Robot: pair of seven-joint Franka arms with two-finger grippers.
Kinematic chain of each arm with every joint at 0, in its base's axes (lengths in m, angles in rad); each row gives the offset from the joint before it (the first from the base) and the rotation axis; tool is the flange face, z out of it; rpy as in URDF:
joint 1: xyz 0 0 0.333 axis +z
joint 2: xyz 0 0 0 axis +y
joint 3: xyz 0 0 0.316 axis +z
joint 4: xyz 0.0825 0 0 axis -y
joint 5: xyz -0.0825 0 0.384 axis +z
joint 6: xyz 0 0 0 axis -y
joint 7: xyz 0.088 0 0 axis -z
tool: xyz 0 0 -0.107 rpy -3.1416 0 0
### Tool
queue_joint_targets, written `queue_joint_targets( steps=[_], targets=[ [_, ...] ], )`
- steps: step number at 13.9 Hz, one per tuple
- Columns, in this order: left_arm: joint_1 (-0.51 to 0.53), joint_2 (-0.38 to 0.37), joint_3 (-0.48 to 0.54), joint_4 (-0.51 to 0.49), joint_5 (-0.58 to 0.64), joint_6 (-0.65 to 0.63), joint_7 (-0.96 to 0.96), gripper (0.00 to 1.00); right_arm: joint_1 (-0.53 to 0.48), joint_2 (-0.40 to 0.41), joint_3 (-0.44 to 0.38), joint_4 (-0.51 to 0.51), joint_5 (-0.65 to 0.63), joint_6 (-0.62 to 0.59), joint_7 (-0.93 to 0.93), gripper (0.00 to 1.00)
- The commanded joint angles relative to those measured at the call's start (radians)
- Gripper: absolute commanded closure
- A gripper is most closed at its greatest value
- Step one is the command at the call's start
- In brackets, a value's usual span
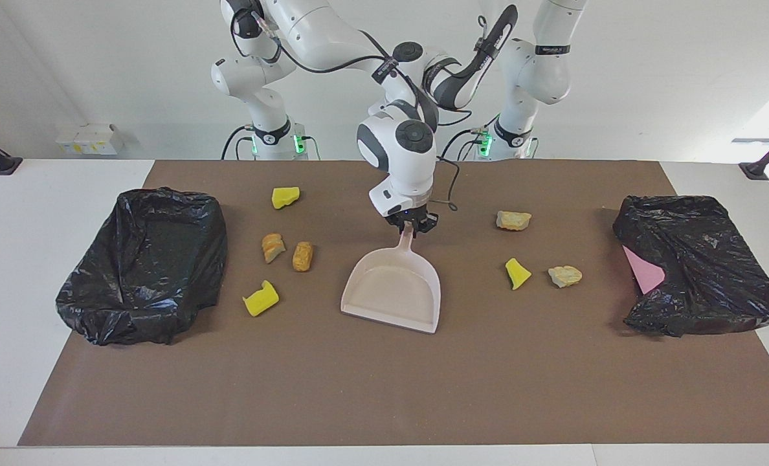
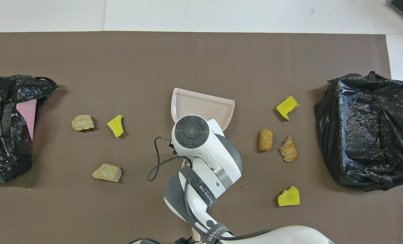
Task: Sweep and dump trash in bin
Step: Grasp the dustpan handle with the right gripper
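Right gripper (image 1: 413, 226): clamped on the handle of the dustpan (image 1: 394, 291), mid-table. The pan's mouth points at 6 o'clock in the facing view, away from the robots.

Left gripper (image 2: 183, 241): only just visible at the overhead view's bottom edge. Fingers closed; cannot tell on what.

Trash, clock read from the pan in the facing view:
- Four scraps between 9 and 11 o'clock: a yellow chunk (image 1: 285, 197), two tan lumps (image 1: 272, 246) (image 1: 302, 256), and a second yellow piece (image 1: 261, 299).
- Three scraps between 1 and 3 o'clock: a tan lump (image 1: 513, 221), a yellow wedge (image 1: 518, 273), and a pale lump (image 1: 564, 276).

Black-bagged bins sit at 9 o'clock (image 1: 145, 262) and 3 o'clock (image 1: 698, 265).

Progress, by my reading: early. The tool is gripped, the pan is empty and all seven scraps lie loose on the table. All sweeping and dumping is left to do.
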Motion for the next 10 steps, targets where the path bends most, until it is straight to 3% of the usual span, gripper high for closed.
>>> queue_joint_targets(
  steps=[1, 6, 10],
  targets=[
    [0.018, -0.025, 0.011, 0.043, -0.011, -0.119, -0.003, 1.0, -0.026, -0.026, 0.003, -0.012, 0.009, -0.004, -0.089, 1.0],
    [0.1, -0.089, 0.014, 0.043, -0.011, -0.301, -0.102, 1.0, -0.086, -0.058, -0.001, 0.023, 0.006, -0.006, -0.343, 1.0],
    [0.315, -0.118, 0.014, 0.046, -0.011, -0.357, -0.103, 1.0, -0.133, -0.081, -0.003, 0.022, 0.006, -0.015, -0.592, 1.0]
  ],
)
